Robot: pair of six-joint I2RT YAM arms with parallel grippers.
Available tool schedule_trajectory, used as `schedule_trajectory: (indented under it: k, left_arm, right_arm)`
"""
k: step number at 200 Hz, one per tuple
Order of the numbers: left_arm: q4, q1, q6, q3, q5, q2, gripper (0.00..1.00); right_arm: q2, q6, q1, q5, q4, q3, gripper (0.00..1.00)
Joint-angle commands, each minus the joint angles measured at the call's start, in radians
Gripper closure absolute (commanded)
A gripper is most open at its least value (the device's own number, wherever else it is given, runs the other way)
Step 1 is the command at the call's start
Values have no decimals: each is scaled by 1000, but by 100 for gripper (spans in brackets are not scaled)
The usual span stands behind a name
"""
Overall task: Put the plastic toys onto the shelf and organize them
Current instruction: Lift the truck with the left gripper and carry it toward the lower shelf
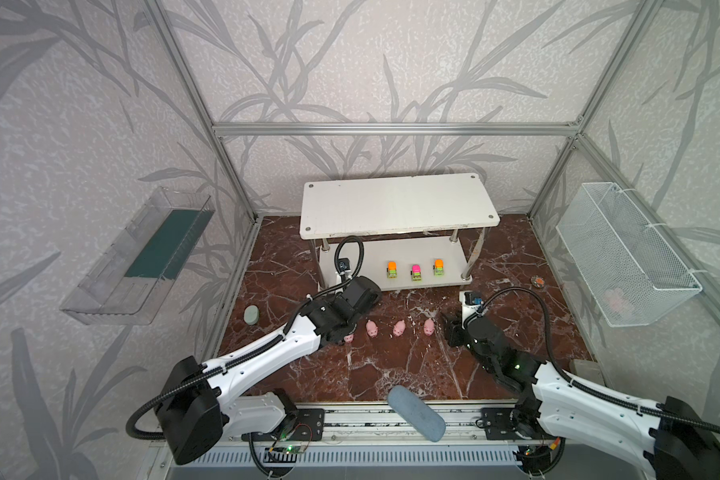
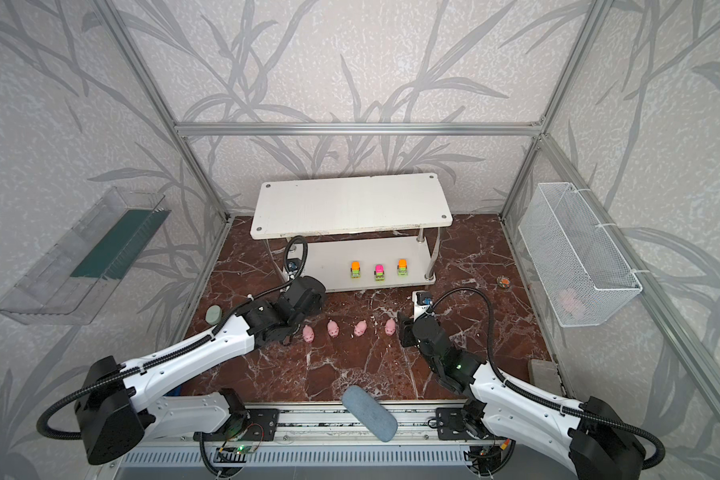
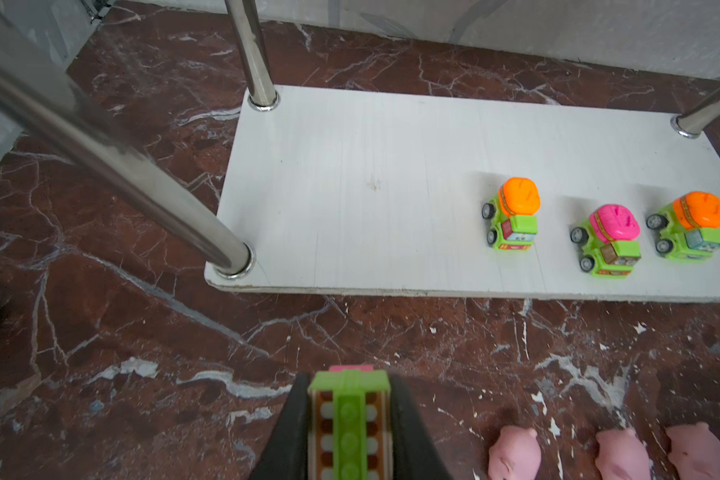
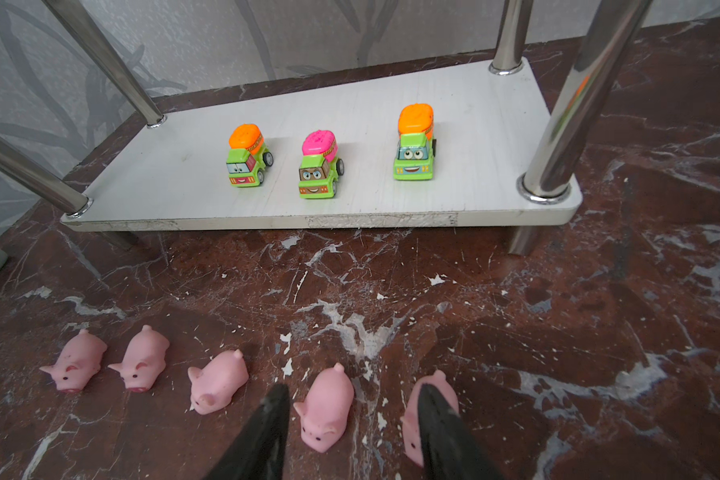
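Left claw point(image 3: 348, 388) clenched on green truck point(image 3: 348, 424) — place on shelf point(image 3: 350, 187) lower board, left of three trucks point(image 3: 512, 216), clear of post point(image 3: 163, 187). Right claw point(image 4: 354, 388) released — above pigs point(image 4: 325, 409).

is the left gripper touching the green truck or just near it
Touching. The left wrist view shows the green truck clamped between the black fingers of the left gripper, both pressed against its sides, no gap.

Held truck point(image 3: 348, 432): cut by frame edge in left wrist view; in both top views hidden under left gripper point(image 2: 287, 337), just front of shelf point(image 2: 350, 203). Fifth pig point(image 4: 410, 432): half behind right gripper point(image 4: 354, 395) finger point(image 4: 445, 436). Tiny round obj point(image 1: 539, 282) right of shelf: can't ID. Pink blob point(image 1: 618, 300) in mesh basket point(image 1: 641, 266): blurred.
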Motion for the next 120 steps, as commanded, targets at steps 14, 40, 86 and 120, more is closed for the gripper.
schedule_trajectory:
  k: [14, 40, 86, 120]
  left_arm:
    - [193, 56, 98, -13, 9, 71, 85]
    - [272, 71, 154, 20, 13, 150, 85]
    - [361, 117, 188, 49, 47, 263, 85]
    - [412, 130, 223, 63, 53, 323, 85]
  right_arm:
    - [7, -8, -6, 22, -24, 37, 49]
    - [24, -8, -6, 26, -23, 44, 49]
    - [44, -5, -8, 33, -14, 47, 49]
    - [61, -3, -9, 35, -3, 43, 49]
